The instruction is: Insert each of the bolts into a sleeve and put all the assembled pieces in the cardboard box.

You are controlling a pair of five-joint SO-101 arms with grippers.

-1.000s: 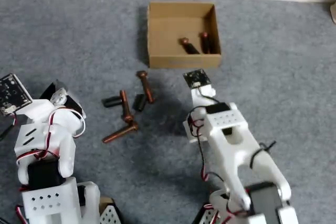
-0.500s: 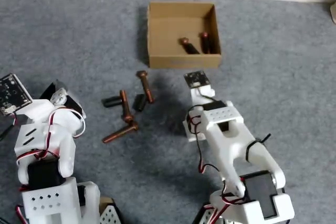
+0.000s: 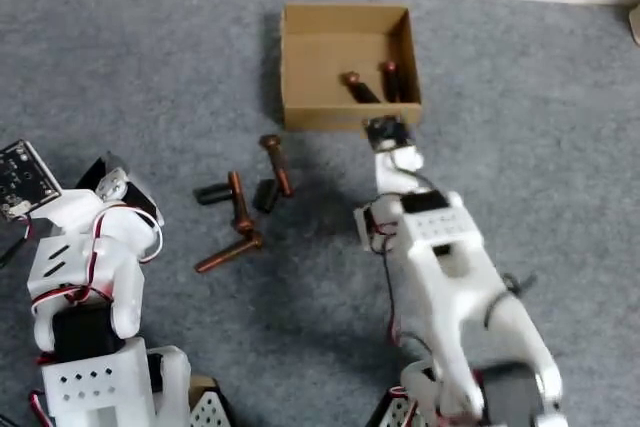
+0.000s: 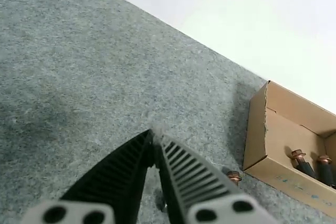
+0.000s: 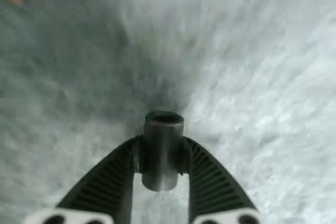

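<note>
**A:** Left side first?
**B:** Left arm point(image 3: 90, 247) sat at the far left of the desk point(image 3: 550, 167). Left jaws were pressed together, empty.
**A:** Loose stock?
**B:** Between the arms lay three bolts point(image 3: 278, 165) and two loose sleeves point(image 3: 212, 193). The cardboard box point(image 3: 330, 115) held two assembled pieces point(image 3: 360, 89).
**A:** Right side?
**B:** Right arm point(image 3: 440, 247) was just before the box's front wall. Right jaws pinched a third sleeve point(image 5: 163, 129), long axis along the jaws, open end outward. The bolts lay to its left, about midway to the other arm.
</note>
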